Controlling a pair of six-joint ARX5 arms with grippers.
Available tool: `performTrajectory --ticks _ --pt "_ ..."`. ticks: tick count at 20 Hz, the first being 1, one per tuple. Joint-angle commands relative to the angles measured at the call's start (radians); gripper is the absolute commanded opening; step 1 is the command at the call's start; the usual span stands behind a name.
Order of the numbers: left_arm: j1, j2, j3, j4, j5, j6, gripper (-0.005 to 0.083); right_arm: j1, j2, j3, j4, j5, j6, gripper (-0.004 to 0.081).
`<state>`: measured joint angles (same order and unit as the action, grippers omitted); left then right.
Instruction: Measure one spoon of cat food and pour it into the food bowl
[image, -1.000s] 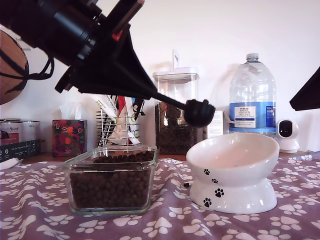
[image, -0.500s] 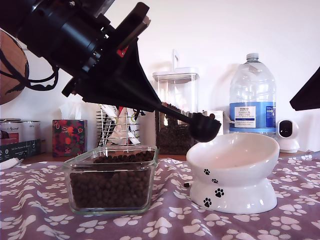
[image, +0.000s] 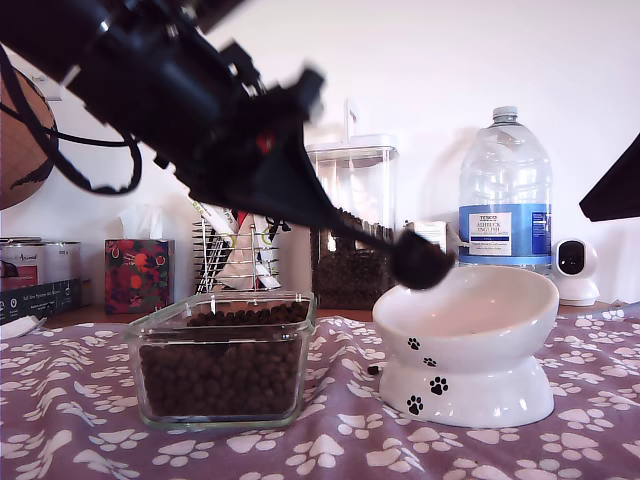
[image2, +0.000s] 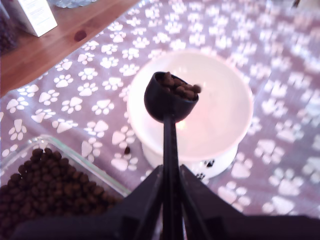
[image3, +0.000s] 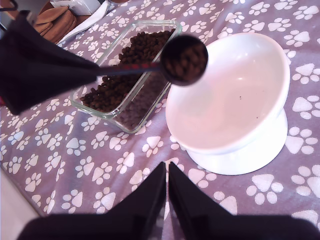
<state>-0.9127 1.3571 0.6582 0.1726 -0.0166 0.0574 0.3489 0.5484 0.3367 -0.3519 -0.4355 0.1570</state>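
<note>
My first claw (image2: 169, 200) pinches the thin handle of the spoon (image2: 170, 97), fingers pressed on either side of the stem well back from the cup. The cup sits over the rim of the food bowl (image2: 225, 135) — in the exterior view at about ten o'clock of the bowl's mouth — and it is full of cat food (image2: 181, 86), pellets heaped toward the lip.

I judge the spoon light and stiff, but the long narrow handle gives the load leverage, so a slim smooth stem could roll between the fingers during the tip; the hold looks best kept firm where it is. The kibble is hard, round and loose — it should spill fast and bounce on glossy ceramic. The bowl looks heavy, stable on its pedestal, and breakable.

My second claw (image3: 167, 192) hangs above the table (image3: 75, 150) with fingers pressed together, gripping nothing. The glass container (image: 222, 360) of kibble stands at nine o'clock from the bowl in the exterior view.
</note>
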Motion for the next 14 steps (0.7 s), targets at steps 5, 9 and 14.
performTrajectory --ticks 5,9,14 --pt "-0.058 0.012 0.007 0.067 -0.110 0.253 -0.0020 0.004 0.005 0.006 0.010 0.000 0.000 -0.0012" --pt "-0.069 0.012 0.007 0.095 -0.136 0.348 -0.0020 0.004 0.005 0.006 0.010 0.000 0.000 -0.0012" --pt "-0.070 0.012 0.007 0.115 -0.150 0.493 -0.0020 0.004 0.005 0.006 0.010 -0.002 0.001 -0.0012"
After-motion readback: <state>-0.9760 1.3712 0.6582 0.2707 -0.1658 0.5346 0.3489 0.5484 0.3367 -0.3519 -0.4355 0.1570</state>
